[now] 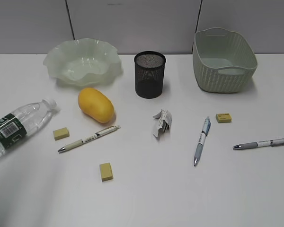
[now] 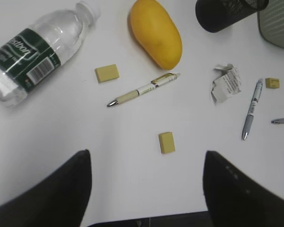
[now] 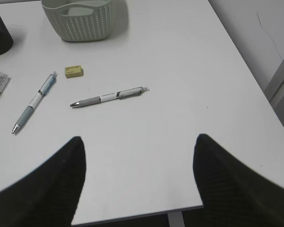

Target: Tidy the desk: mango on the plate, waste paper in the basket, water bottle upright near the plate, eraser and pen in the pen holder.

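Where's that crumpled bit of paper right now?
The waste paper lies mid-desk in the exterior view, just in front of the pen holder, between the mango and the blue pen.

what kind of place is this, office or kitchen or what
Most likely an office-style desk set up for a tidying test. A plain white desk stands against grey partition panels, and it carries stationery: a black mesh pen holder, loose pens and erasers, plus crumpled waste paper.

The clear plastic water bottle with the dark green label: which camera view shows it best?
The left wrist view: the clear plastic water bottle with the dark green label lies on its side, label and barcode readable. The exterior view shows it smaller, cut by the left edge. The right wrist view misses it.
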Motion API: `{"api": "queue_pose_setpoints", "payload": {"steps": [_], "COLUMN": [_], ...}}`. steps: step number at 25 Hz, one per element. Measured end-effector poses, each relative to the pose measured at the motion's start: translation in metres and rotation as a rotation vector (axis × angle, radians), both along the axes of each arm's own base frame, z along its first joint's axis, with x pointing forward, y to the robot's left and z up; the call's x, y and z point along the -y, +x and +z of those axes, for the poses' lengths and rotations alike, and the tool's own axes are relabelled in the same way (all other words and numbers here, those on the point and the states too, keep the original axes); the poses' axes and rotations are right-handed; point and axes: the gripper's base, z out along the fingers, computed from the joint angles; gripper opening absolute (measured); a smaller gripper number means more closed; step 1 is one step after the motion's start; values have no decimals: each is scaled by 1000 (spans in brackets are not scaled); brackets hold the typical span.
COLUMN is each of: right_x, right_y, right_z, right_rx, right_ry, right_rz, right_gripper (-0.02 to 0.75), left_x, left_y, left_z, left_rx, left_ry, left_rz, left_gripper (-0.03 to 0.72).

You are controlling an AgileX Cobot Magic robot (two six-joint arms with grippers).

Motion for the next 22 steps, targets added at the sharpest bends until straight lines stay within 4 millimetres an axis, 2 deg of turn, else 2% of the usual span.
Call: {"api": "queue_pose_setpoints", "payload": {"steps": [6, 14, 18, 22], "right_x": [0, 0, 0, 0], "right_y": [0, 0, 0, 0], "right_z": [0, 0, 0, 0], "right_rx": [0, 0, 0, 0], "right_ry": [0, 0, 0, 0], "right_rz": [0, 0, 0, 0], "right_gripper": [561, 561, 561, 561], "left_x": [27, 78, 103, 116], "left_y": [36, 82, 109, 133], "left_z": [-23, -72, -85, -97], "left_rx": [-13, -106, -96, -122], "left_ry": [-29, -26, -25, -30], "left_rz": [-25, -56, -71, -52], "left_gripper": [554, 554, 556, 591]}}
